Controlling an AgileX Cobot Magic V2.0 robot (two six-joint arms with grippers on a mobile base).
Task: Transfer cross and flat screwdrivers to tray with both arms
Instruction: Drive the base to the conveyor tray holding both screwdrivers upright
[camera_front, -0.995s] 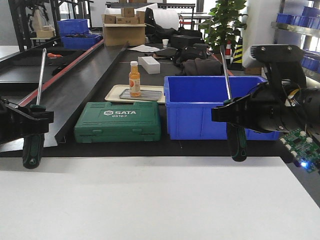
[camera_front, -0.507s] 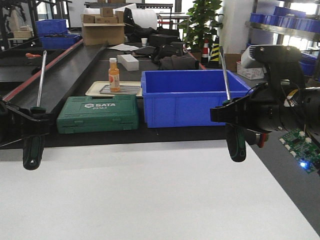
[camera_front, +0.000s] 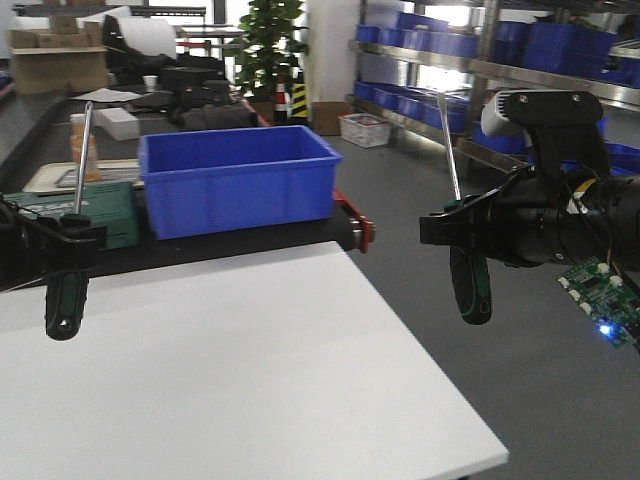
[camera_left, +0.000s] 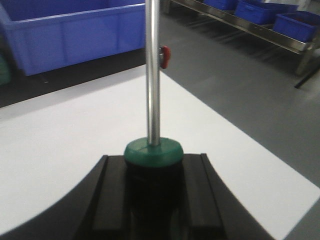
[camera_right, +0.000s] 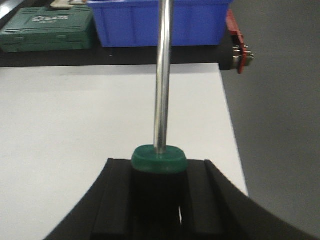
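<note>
**Both grippers hold a screwdriver upright, one at each side of the white bench**

At far left, the left gripper (camera_front: 62, 240) is clamped on the left screwdriver (camera_front: 66, 300). It grips just below the green collar, so the black-and-green handle hangs beneath it and the thin steel shaft points straight up. In the left wrist view the black fingers (camera_left: 102, 192) press against both sides of the handle top, with the white bench (camera_front: 250, 370) beneath.

Behind this tool, on a dark bench surface, lies a green tool case (camera_front: 118, 215). Beyond the case an orange bottle (camera_front: 78, 140) stands on a beige tray (camera_front: 40, 178). To the right of the case sits a deep blue bin (camera_front: 235, 185).

Further right, the right gripper (camera_front: 465, 232) is closed on the right screwdriver (camera_front: 472, 285) in the same manner, handle down and shaft up with a slight lean to the left. In the front view this tool shows against the grey floor (camera_front: 420, 330), to the right of the white bench's edge. A grey camera module (camera_front: 530, 105) tops the right arm, and a green circuit board (camera_front: 597, 290) hangs below it. Shelves (camera_front: 470, 45) stacked with blue bins line the back right.
</note>
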